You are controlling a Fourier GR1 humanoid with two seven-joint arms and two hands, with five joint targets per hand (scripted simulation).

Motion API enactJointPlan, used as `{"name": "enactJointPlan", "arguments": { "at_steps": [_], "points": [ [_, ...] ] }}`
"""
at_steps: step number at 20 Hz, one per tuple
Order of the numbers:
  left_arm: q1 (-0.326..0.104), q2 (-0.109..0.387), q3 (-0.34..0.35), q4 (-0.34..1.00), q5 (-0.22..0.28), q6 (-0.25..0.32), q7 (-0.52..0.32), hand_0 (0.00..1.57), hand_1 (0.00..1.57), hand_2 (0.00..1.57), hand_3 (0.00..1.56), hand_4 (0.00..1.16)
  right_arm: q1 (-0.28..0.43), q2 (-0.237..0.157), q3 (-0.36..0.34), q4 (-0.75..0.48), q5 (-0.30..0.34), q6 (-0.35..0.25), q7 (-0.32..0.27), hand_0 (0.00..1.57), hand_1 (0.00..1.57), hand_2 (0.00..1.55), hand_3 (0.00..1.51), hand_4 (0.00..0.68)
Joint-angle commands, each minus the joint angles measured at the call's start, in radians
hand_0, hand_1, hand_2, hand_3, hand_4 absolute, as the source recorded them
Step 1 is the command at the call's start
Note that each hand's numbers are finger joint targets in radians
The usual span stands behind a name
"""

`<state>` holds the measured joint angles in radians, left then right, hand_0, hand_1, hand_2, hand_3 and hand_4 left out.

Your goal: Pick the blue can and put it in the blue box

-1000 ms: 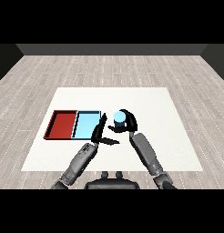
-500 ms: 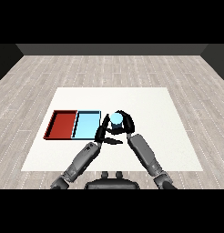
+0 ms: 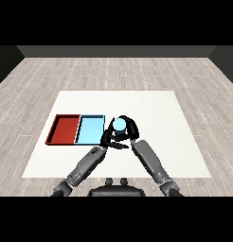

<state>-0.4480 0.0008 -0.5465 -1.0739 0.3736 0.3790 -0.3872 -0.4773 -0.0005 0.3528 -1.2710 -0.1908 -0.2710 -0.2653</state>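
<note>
One white worktop [image 3: 151,113] carries everything. On it lie two trays side by side, one red tray [image 3: 64,129] and one light blue tray [image 3: 90,130] (the blue one is the nearer of the pair to the hands). There is one can, the blue can [image 3: 119,125], and no second can of any colour shows. Two grey forearms come in from the lower corners, one per side, and each ends in one black hand: one left hand [image 3: 110,140] and one right hand [image 3: 128,131]. That makes two hands, two trays, one can and one worktop.
</note>
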Motion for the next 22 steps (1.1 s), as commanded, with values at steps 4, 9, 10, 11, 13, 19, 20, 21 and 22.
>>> {"name": "enactJointPlan", "arguments": {
  "at_steps": [4,9,10,11,13,19,20,21,22],
  "points": [
    [-0.07,-0.001,0.039,0.015,-0.015,0.0,0.082,0.0,0.0,0.0,0.0,0.0,-0.003,0.0,0.09,-0.043,-0.035,-0.093,0.015,1.43,1.43,1.46,1.38,0.547],
    [-0.095,-0.001,-0.047,0.07,0.063,0.049,0.012,0.0,0.0,0.0,0.0,0.0,-0.039,0.0,0.036,0.026,-0.05,-0.021,-0.002,1.43,1.43,1.46,1.37,0.533],
    [-0.106,-0.001,-0.053,0.151,0.118,0.018,-0.083,0.0,0.0,0.0,0.0,0.0,-0.046,0.0,0.041,0.02,-0.046,-0.031,0.0,1.43,1.43,1.46,1.37,0.533],
    [-0.105,-0.001,-0.027,0.086,0.061,0.021,-0.023,0.0,0.0,0.0,0.0,0.0,-0.004,0.0,0.097,0.002,-0.047,-0.075,0.004,1.44,1.44,1.47,1.38,0.531],
    [-0.192,-0.001,-0.09,0.142,0.163,0.076,-0.048,0.0,0.0,0.0,0.0,0.0,0.031,0.0,0.091,-0.109,-0.026,-0.07,0.057,1.45,1.45,1.46,1.37,0.525],
    [-0.116,-0.001,-0.076,0.127,0.073,0.038,-0.049,0.0,0.0,0.0,0.0,0.0,-0.061,0.0,0.138,0.1,-0.075,-0.099,-0.077,1.43,1.43,1.45,1.35,0.515],
    [-0.157,0.0,-0.041,0.093,0.067,0.036,0.026,0.0,0.0,0.0,0.0,0.0,-0.003,0.0,0.169,0.02,-0.074,-0.086,-0.028,1.44,1.44,1.45,1.35,0.501],
    [-0.185,0.0,-0.061,0.174,0.121,0.043,-0.052,0.0,0.0,0.0,0.0,0.0,-0.019,0.0,0.101,0.06,-0.058,-0.032,-0.054,1.44,1.44,1.45,1.35,0.487],
    [-0.155,0.0,-0.052,0.175,0.112,0.026,-0.056,0.0,0.0,0.0,0.0,0.0,-0.063,0.0,0.097,0.016,-0.059,-0.085,0.008,1.44,1.44,1.45,1.36,0.483]
  ]
}}
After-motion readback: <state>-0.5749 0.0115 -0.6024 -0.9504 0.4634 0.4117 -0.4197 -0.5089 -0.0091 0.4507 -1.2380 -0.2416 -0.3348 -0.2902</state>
